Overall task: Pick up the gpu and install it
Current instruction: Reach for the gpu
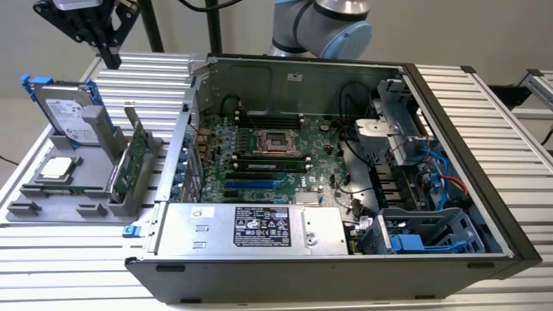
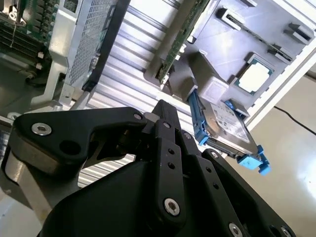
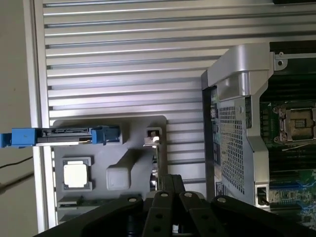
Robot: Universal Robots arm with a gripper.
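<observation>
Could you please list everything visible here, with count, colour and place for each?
computer case: one, black, open, on the table.
motherboard: one, green, inside the case.
power supply: one, silver, inside the case.
holder tray: one, grey, exterior view's left of the case.
hard drive: one, silver with blue frame, upright in the tray.
gpu: one, green, upright in the tray.
processor chip: one, silver, flat in the tray.
loose memory stick: one, green, on its edge in the tray.
table: one, ribbed silver, under everything.
robot arm: one, grey and blue, behind the case.
gripper: one, black, above the table, apart from the gpu.
</observation>
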